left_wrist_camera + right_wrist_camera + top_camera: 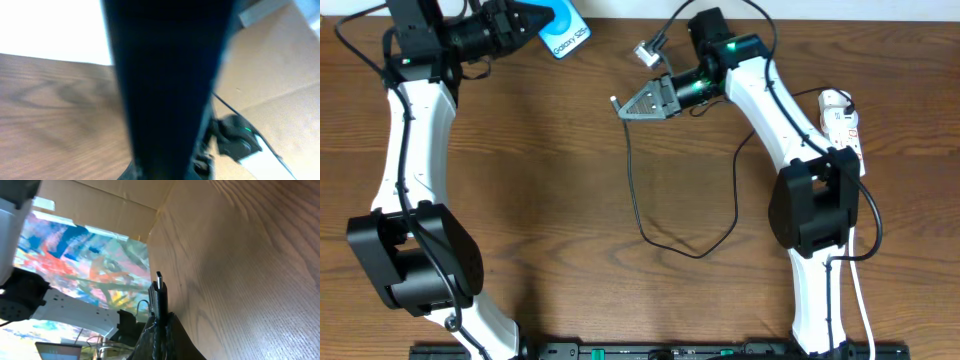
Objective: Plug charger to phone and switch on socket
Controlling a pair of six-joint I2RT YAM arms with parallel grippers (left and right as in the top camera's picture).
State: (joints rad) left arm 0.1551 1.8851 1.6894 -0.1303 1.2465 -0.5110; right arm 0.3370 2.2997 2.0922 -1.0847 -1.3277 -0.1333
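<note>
- black fingers first, left gripper [532,22], upper left of the overhead frame. apart or together?
- clamped on the phone [566,38]. blue screen faces up and the phone sticks out of the jaws toward the right, at the top edge of the frame. looks lifted off the table [550,200], but i can't tell how high.
- left wrist view any help?
- no, one dark blurred shape [165,85] fills the middle, right up against the lens. wood grain at the left, nothing more to read.
- right gripper [623,102]?
- upper centre, pointing left, pinched shut on the charger [634,180] right behind its connector tip [613,100]. in the right wrist view the fingers [167,330] squeeze the black plug and the connector tip [159,282] pokes out past them, bare.
- tip touching the phone?
- no, well apart; the phone is up and to the left of it.
- rest of the cable?
- drops from the jaws, loops low across the centre of the table, then climbs back toward the right arm.
- socket [842,125]?
- right edge, flat on the table beside the right arm, red marks on it, thick white cord [865,300] running down to the lower right. switch position too small to tell.
- anything else?
- the right arm's own wrist camera at top centre, just above the right gripper.
</note>
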